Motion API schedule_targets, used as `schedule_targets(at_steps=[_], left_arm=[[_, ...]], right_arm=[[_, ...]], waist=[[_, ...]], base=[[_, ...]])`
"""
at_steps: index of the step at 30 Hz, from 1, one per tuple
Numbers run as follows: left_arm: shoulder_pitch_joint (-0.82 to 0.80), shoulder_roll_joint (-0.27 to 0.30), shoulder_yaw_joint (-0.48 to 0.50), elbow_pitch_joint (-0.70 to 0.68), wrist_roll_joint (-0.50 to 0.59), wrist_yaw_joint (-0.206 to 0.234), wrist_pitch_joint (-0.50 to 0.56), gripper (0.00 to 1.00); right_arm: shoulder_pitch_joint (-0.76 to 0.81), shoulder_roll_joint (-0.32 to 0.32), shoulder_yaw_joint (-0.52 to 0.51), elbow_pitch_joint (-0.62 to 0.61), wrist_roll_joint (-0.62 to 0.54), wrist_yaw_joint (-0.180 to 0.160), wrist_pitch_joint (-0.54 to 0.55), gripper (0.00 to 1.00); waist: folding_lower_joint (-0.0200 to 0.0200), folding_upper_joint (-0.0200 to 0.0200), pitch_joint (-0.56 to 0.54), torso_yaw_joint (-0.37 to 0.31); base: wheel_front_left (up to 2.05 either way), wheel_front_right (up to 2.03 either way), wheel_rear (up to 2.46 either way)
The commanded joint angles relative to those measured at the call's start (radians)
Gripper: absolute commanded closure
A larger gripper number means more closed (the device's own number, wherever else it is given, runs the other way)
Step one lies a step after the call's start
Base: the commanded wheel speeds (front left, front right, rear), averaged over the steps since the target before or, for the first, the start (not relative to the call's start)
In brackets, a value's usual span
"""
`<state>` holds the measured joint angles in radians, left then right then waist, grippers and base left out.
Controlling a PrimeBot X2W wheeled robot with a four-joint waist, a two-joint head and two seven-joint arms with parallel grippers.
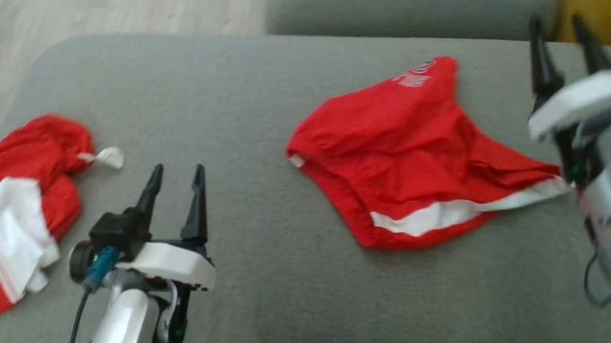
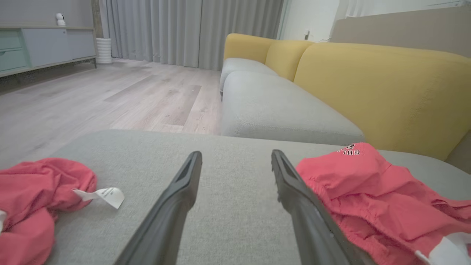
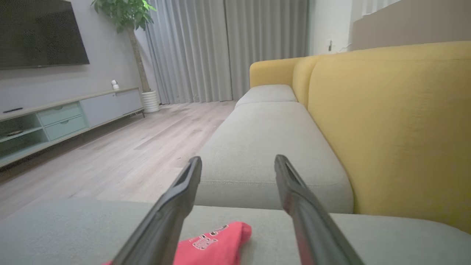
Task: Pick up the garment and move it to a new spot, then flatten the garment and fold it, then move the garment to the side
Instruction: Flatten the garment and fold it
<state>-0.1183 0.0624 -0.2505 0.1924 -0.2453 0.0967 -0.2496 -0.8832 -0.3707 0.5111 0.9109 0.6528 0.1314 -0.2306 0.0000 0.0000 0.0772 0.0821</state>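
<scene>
Red garment point(image 1: 409, 155) lies spread on the grey sofa seat point(image 1: 268, 87) between our left gripper point(image 1: 177, 168) and right gripper point(image 1: 557, 20), both with fingers apart and empty, so we judge it laid out for flattening.

Wide-spread left gripper point(image 2: 236, 154) above grey cushion point(image 2: 228, 221); red garment point(image 2: 368, 191) right, another red cloth point(image 2: 36, 191) left.

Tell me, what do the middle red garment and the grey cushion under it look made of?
Red garment: thin, soft, matte cloth, perhaps sports polyester; it creases finely and gathers along one edge. Grey cushion: matte woven upholstery, finely grained, padded, judging by its rounded edges.
</scene>
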Motion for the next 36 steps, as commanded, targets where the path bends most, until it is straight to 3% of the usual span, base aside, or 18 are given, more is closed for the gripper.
schedule_targets(at_steps=[1,7,13,24,26,30,33,36], left_arm=[[-0.012,0.014,0.046,-0.042,0.011,0.003,-0.012,0.0],[0.031,0.013,0.061,-0.054,0.023,-0.006,-0.012,0.0],[0.053,0.008,0.076,-0.056,0.023,-0.017,-0.012,0.0],[0.044,0.0,0.063,-0.044,0.018,-0.043,-0.01,0.0],[0.027,-0.005,0.03,-0.028,-0.034,-0.084,0.041,0.0],[-0.036,-0.01,-0.068,0.007,-0.172,-0.159,0.246,0.0],[-0.092,-0.012,-0.149,0.027,-0.273,-0.166,0.404,0.0],[-0.149,-0.012,-0.214,0.04,-0.358,-0.151,0.496,0.0]], right_arm=[[0.063,-0.009,-0.007,-0.062,0.009,-0.001,-0.017,0.0],[0.343,-0.001,-0.127,-0.321,-0.033,-0.001,-0.03,0.0],[0.617,0.061,-0.267,-0.594,-0.148,-0.001,-0.031,0.0],[0.748,0.143,-0.368,-0.748,-0.246,-0.001,0.024,0.0],[0.748,0.151,-0.382,-0.768,-0.253,-0.001,0.036,0.0],[0.748,0.159,-0.401,-0.8,-0.261,-0.001,0.054,0.0],[0.743,0.161,-0.407,-0.815,-0.263,-0.001,0.063,0.0],[0.734,0.164,-0.405,-0.826,-0.261,-0.001,0.069,0.0]], waist=[[0.0,0.0,-0.043,-0.062],[0.0,0.0,-0.053,-0.11],[0.0,0.0,-0.058,-0.129],[0.0,0.0,-0.049,-0.138],[0.0,0.0,-0.042,-0.137],[0.0,0.0,-0.022,-0.14],[0.0,0.0,0.0,-0.155],[0.0,0.0,0.026,-0.179]], base=[[0.0,0.0,0.0],[0.0,0.0,0.0],[0.0,0.0,0.0],[0.0,0.0,0.0],[0.0,0.0,0.0],[0.0,0.0,0.0],[0.0,0.0,0.0],[0.0,0.0,0.0]])
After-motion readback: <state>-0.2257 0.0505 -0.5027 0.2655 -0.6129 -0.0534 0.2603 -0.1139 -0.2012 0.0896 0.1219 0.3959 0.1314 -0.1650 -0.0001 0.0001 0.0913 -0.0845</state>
